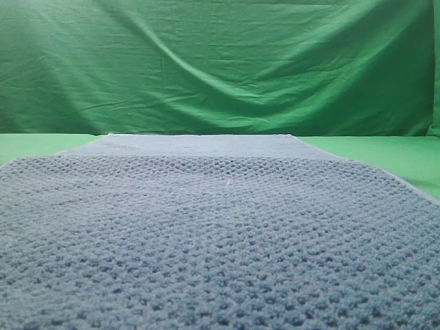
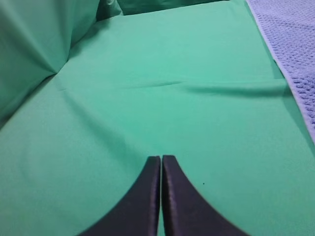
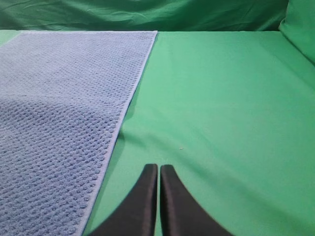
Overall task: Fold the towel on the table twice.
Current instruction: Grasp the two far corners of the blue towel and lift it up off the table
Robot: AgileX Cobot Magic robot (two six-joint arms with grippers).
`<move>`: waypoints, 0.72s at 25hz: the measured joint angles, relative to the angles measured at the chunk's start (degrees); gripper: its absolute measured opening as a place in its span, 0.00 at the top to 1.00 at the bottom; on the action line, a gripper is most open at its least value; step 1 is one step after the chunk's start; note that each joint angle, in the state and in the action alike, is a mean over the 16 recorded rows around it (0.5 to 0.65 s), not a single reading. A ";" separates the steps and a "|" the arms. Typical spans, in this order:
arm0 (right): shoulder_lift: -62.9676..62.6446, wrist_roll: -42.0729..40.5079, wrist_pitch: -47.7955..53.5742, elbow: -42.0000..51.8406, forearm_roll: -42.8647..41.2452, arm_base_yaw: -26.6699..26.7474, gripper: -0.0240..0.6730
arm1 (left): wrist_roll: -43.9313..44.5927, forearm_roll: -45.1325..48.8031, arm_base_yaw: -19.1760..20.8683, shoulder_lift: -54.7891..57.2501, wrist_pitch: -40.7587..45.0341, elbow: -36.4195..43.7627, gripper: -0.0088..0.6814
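Note:
The blue-grey waffle-weave towel (image 1: pixel 220 227) lies flat and spread out on the green table (image 1: pixel 385 155), filling most of the high view. Its left edge shows at the right of the left wrist view (image 2: pixel 295 44). It fills the left of the right wrist view (image 3: pixel 59 108). My left gripper (image 2: pixel 161 158) is shut and empty over bare table, to the left of the towel. My right gripper (image 3: pixel 158 167) is shut and empty over bare table, just right of the towel's right edge. Neither gripper shows in the high view.
A wrinkled, draped green backdrop cloth (image 1: pixel 220 62) hangs behind the table and bunches up at the left of the left wrist view (image 2: pixel 34 44). Bare green table lies on both sides of the towel.

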 joint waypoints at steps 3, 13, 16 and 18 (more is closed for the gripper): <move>0.00 0.00 -0.32 0.04 0.00 0.00 0.97 | -0.03 -0.27 0.00 0.00 -2.77 0.06 0.99; 0.00 0.04 -4.62 0.17 5.86 0.00 0.97 | -0.61 -8.52 0.00 0.00 -16.04 0.19 0.99; 0.00 0.08 -7.09 0.19 11.03 0.00 0.97 | -2.33 -12.29 0.00 0.00 -20.18 0.18 0.99; 0.00 0.11 -8.96 0.19 14.76 0.00 0.97 | -3.83 -14.26 0.00 0.00 -21.69 0.04 0.99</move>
